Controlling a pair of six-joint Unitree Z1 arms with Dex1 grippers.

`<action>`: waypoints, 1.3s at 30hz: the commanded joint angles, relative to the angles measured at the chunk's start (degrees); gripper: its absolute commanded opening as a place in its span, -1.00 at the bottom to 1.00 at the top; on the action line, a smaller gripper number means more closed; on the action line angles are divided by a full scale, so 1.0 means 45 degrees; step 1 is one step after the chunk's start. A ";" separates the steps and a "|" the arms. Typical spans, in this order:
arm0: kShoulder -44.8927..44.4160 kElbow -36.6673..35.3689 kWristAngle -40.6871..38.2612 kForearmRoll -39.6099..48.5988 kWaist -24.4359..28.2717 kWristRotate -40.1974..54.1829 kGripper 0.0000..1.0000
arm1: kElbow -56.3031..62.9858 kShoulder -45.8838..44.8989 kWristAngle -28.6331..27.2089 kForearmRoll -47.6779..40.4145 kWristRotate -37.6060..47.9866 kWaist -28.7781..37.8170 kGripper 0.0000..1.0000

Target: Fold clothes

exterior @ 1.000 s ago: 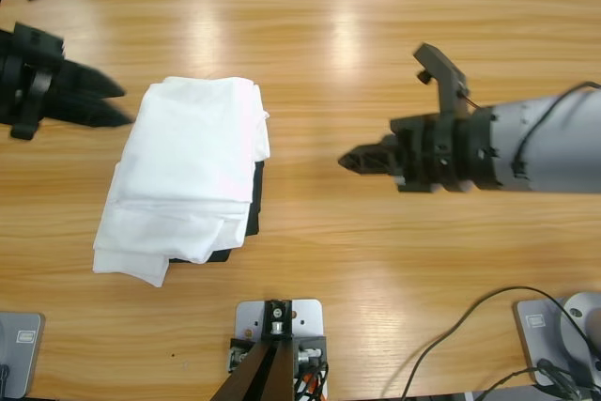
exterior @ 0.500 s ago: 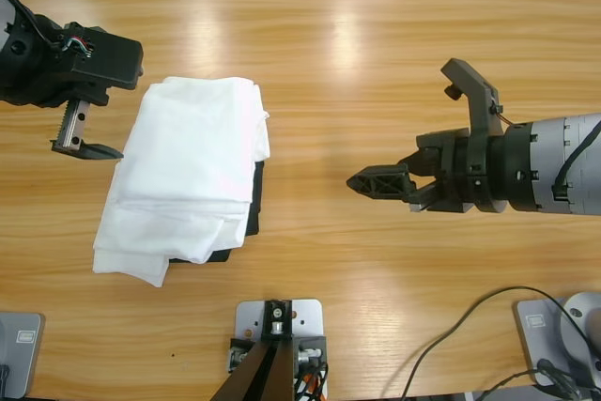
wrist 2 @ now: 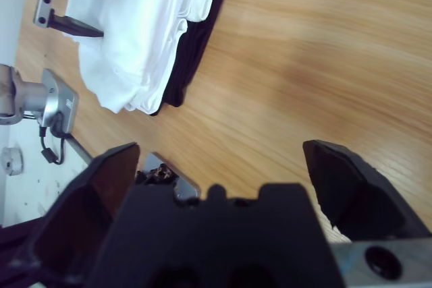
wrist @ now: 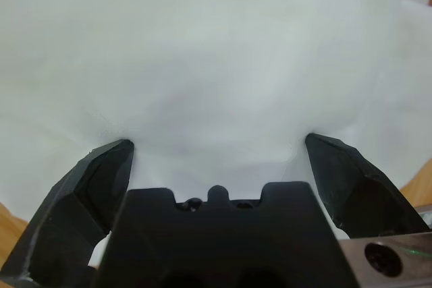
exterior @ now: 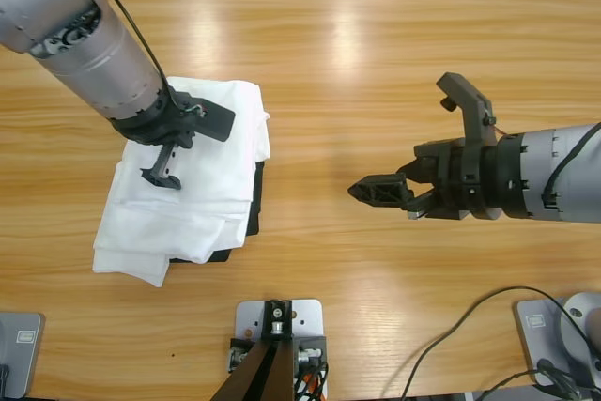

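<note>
Left gripper (exterior: 161, 176), jaws spread wide, poised directly over folded white T-shirt (exterior: 192, 180) atop black garment (exterior: 255, 199), right gripper (exterior: 374, 191) likewise open, well clear across bare table (exterior: 376, 63); folding apparently nearly finished, next move likely a grasp and lift of the cloth.
</note>
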 commanded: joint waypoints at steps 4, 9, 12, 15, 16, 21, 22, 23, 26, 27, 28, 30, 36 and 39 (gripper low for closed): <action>0.1600 0.2111 -0.0455 -0.1132 0.0516 -0.0175 1.00 | 0.0575 0.1393 0.0304 -0.0981 0.0112 0.0130 1.00; 0.2123 0.1989 -0.0455 -0.1214 0.0703 -0.0214 1.00 | 0.0556 0.1518 0.0343 -0.1047 0.0151 0.0126 1.00; 0.2444 0.1903 -0.0478 -0.1198 0.0703 -0.0242 1.00 | 0.0556 0.1557 0.0324 -0.1047 0.0178 0.0126 1.00; 0.2639 0.1900 -0.0541 -0.1194 0.0750 -0.0593 1.00 | 0.0556 0.1572 0.0289 -0.1047 0.0197 0.0126 1.00; 0.2717 0.1876 -0.0553 -0.1194 0.0844 -0.0980 1.00 | 0.0556 0.1572 0.0285 -0.1047 0.0213 0.0126 1.00; 0.3018 0.1380 -0.0592 -0.1132 0.2086 -0.3824 1.00 | 0.0587 0.1553 0.0285 -0.1047 0.0217 0.0126 1.00; 0.3041 0.1251 -0.0592 -0.1120 0.2402 -0.4199 1.00 | 0.0615 0.1553 0.0285 -0.1047 0.0217 0.0126 1.00; 0.3080 0.1107 -0.0584 -0.1112 0.2820 -0.4710 1.00 | 0.0615 0.1553 0.0285 -0.1047 0.0217 0.0126 1.00; 0.3327 0.0935 -0.0592 -0.1108 0.3809 -0.5808 1.00 | 0.0634 0.1565 0.0285 -0.1047 0.0237 0.0126 1.00; 0.3424 0.0919 -0.0592 -0.1112 0.4121 -0.6242 1.00 | 0.0634 0.1572 0.0296 -0.1047 0.0237 0.0126 1.00; 0.3502 0.0884 -0.0592 -0.1116 0.4441 -0.6769 1.00 | 0.0634 0.1572 0.0304 -0.1047 0.0237 0.0126 1.00; 0.3592 0.0759 -0.0592 -0.1116 0.5125 -0.8015 1.00 | 0.0646 0.1592 0.0316 -0.1028 0.0237 0.0126 1.00; 0.3975 -0.0425 -0.0611 -0.1096 0.7051 -1.1437 1.00 | 0.0599 0.1920 0.0343 -0.1047 0.0256 0.0126 1.00; 0.4377 -0.1257 -0.0592 -0.1096 0.7637 -1.2105 1.00 | 0.0572 0.1979 0.0343 -0.1043 0.0276 0.0122 1.00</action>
